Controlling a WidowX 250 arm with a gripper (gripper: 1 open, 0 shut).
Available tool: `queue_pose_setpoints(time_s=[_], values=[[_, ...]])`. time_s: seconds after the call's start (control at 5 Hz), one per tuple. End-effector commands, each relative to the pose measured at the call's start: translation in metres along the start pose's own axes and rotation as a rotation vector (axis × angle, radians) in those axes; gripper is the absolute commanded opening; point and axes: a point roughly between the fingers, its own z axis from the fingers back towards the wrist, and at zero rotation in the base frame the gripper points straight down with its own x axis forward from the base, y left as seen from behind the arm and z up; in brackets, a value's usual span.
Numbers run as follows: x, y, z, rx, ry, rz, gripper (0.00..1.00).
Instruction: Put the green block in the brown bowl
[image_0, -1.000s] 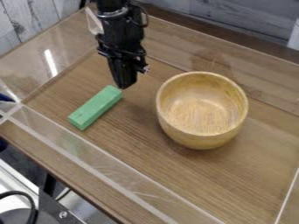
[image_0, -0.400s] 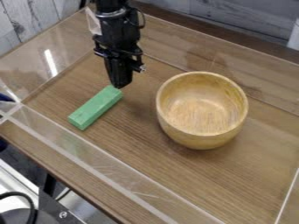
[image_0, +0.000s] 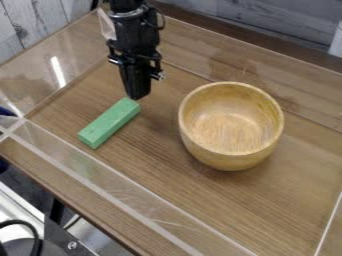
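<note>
Status entry, pick-and-place, as I read it from my remote feed:

- Item 1, green block (image_0: 108, 123): lying flat on the wooden tabletop (image_0: 160, 190), long axis running diagonally from lower left to upper right. Well apart from the bowl, left of it. Not lifted, not gripped.
- Item 2, brown bowl (image_0: 231, 124): upright, right of centre, inside empty as far as I can see.
- Item 3, gripper (image_0: 138, 92): pointing nearly straight down, tips just above and behind the block's upper-right end. Jaws pressed together, nothing between them. Whether tips touch the block I can't tell from this angle.
- Item 4, clear acrylic wall (image_0: 80, 165): runs along the near edge of the work area, w/ more panels round the sides.

Progress: nothing done yet by my judgement. Block not grasped, bowl not loaded. Left to do: open jaws, drop over block, close, lift, carry right, release over bowl. With jaws pressed tight, I'd say approach/alignment stage only.

Diff vs earlier frames: barely any. Gripper sits a hair further left in view than a second ago; block and bowl in same spots, same orientation. Jaws same as before, no opening begun.
</note>
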Motion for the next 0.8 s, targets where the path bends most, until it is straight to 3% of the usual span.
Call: queue_pose_setpoints(time_s=[0.0,0.2,0.6], values=[[0.0070,0.0056,0.0158,0.002,-0.061,-0.023,0.00],[0.0069,0.0068,0.0167,-0.026,-0.076,-0.041,0.00],[0.0136,0.0054,0.0142,0.021,-0.048,-0.032,0.00]])
